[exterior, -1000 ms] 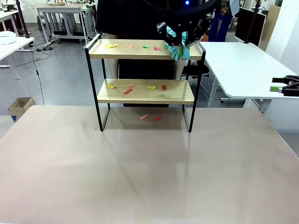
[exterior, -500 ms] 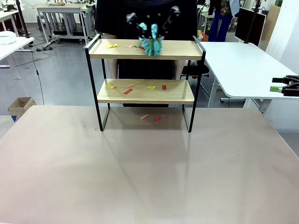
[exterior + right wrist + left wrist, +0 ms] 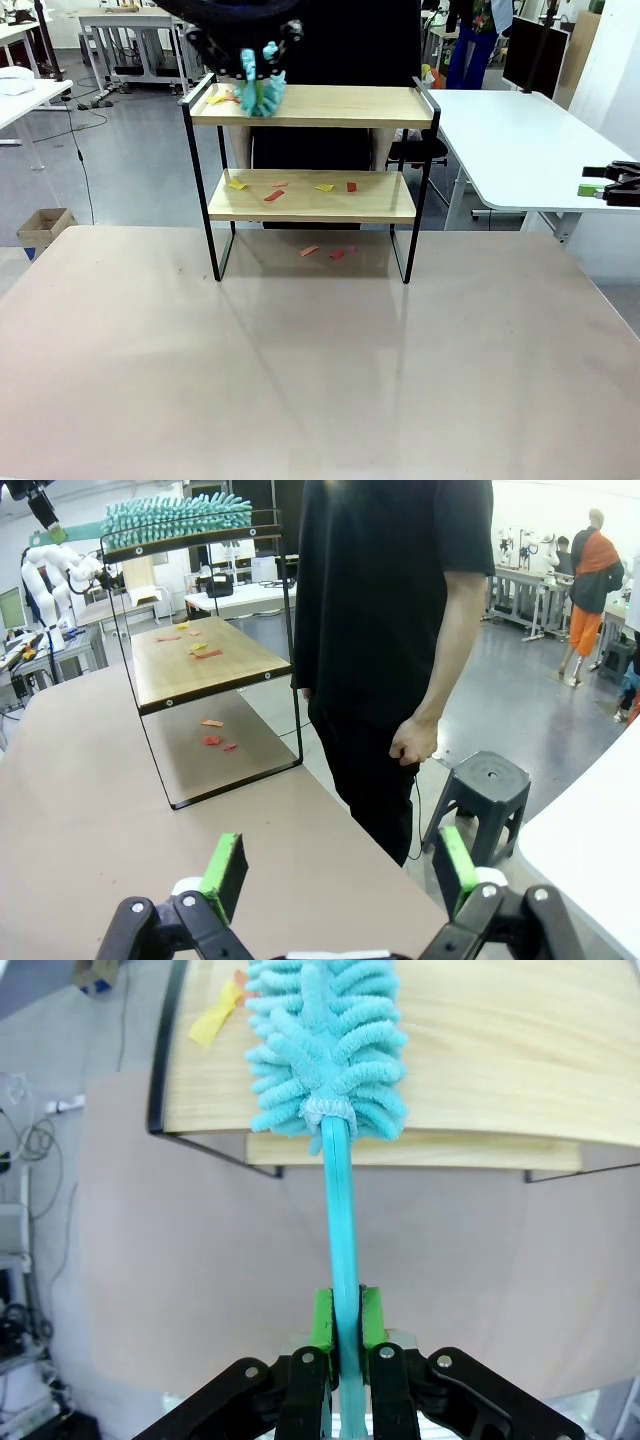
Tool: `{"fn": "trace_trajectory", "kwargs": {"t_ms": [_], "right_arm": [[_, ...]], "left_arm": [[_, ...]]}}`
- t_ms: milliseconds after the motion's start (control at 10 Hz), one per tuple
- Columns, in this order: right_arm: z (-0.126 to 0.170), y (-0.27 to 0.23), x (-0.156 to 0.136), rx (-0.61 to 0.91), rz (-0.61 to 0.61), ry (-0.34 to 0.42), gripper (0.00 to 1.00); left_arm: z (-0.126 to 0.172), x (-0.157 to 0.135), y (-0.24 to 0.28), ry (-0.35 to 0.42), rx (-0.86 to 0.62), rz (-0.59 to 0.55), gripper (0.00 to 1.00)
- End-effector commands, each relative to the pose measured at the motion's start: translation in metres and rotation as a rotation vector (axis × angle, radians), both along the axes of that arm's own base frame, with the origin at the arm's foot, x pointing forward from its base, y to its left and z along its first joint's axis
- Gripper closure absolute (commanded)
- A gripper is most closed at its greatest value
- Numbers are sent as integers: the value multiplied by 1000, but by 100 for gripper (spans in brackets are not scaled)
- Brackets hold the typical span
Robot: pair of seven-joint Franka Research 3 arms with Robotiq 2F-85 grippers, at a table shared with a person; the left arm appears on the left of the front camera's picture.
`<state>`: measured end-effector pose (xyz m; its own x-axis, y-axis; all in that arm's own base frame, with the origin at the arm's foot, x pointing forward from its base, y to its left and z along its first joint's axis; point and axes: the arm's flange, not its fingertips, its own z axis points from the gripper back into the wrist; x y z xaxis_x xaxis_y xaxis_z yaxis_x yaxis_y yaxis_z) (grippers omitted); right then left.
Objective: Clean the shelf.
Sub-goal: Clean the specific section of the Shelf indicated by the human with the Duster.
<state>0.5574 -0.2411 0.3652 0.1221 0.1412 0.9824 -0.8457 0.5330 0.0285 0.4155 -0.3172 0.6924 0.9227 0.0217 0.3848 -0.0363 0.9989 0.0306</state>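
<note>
The shelf (image 3: 300, 210) stands at the table's far side, a black frame with two wooden boards. My left gripper (image 3: 247, 60) hangs over the top board's left end, shut on the handle of a turquoise duster (image 3: 262, 94). The duster's head rests on the board next to yellow and orange paper scraps (image 3: 222, 98). In the left wrist view my gripper (image 3: 345, 1322) clamps the handle, and the duster head (image 3: 325, 1040) lies on the top board (image 3: 500, 1050) near a yellow scrap (image 3: 215, 1022). My right gripper (image 3: 340, 872) stands open, off at the right (image 3: 605, 186).
Several coloured scraps (image 3: 273, 195) lie on the lower board, and a few more scraps (image 3: 325, 252) lie on the table under the shelf. A person in black (image 3: 400, 610) stands right behind the shelf, beside a grey stool (image 3: 485, 780). A white desk (image 3: 520, 140) stands at the right.
My left gripper has swept the duster leftwards along the top board, from its right end to its left end. The scraps there now lie bunched at the left. The right arm has not moved.
</note>
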Motion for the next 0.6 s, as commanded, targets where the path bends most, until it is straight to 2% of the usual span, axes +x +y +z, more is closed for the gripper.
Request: {"fn": "trace_trajectory", "kwargs": {"t_ms": [0, 300, 500], "right_arm": [[2, 2, 1, 0, 1, -4, 0], [2, 2, 1, 0, 1, -4, 0], [2, 2, 1, 0, 1, -4, 0]], "left_arm": [[-2, -19, 41, -15, 77, 2, 87], [17, -42, 69, -98, 191, 43, 87], [42, -61, 57, -230, 188, -4, 87]]}}
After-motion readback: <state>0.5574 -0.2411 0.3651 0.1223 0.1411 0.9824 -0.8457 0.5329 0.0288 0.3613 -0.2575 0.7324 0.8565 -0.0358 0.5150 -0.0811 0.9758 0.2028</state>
